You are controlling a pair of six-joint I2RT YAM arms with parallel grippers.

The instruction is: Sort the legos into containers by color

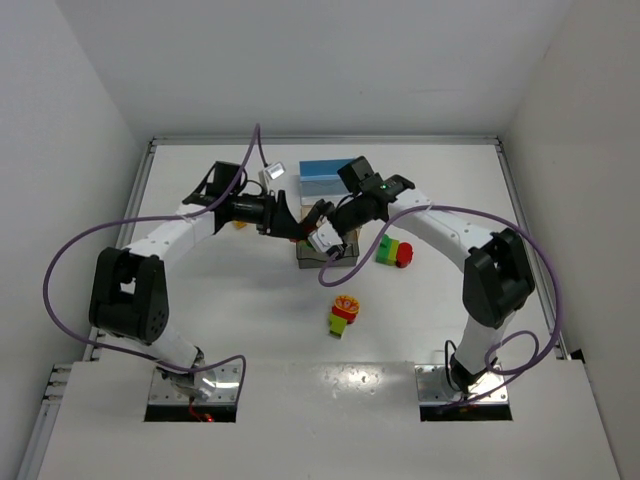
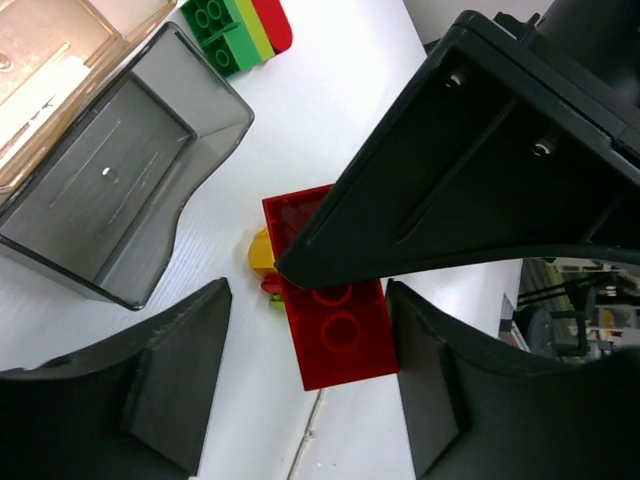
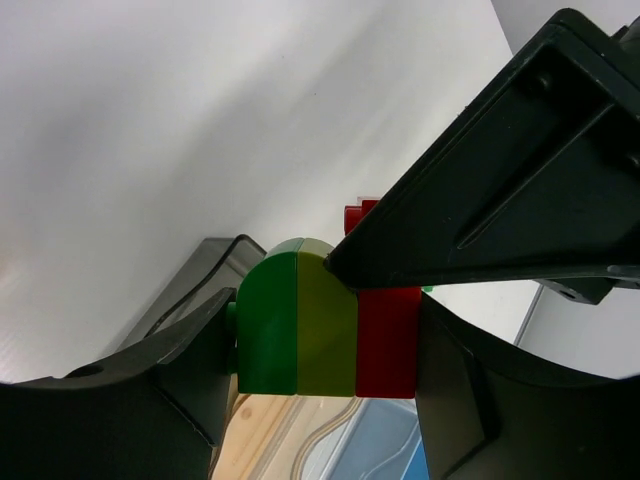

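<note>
Closest to the arm bases, a small yellow, red and green clump [image 1: 344, 315] sits alone on the white table [image 1: 220, 310]. A little further back and off to the right lies a striped clump [image 1: 393, 250] of green, yellow and red.

Beyond those, both arms reach in and meet at the middle. The right gripper [image 3: 326, 310] has its fingers pressed against both ends of the held clump [image 3: 310, 340], one on the green end, the other on the red, with yellow between them. The left gripper [image 2: 308, 300] faces it with its jaws spread wide to either side of that clump's red end (there is a plain gap on one side, so it isn't pinching). All this happens just beside the grey bin [image 2: 200, 160], which stands upright with the pale orange bin [image 2: 40, 70] right against its far side in the left wrist view.

Farthest back, behind the two grippers, stands the blue bin [image 1: 328, 178].
</note>
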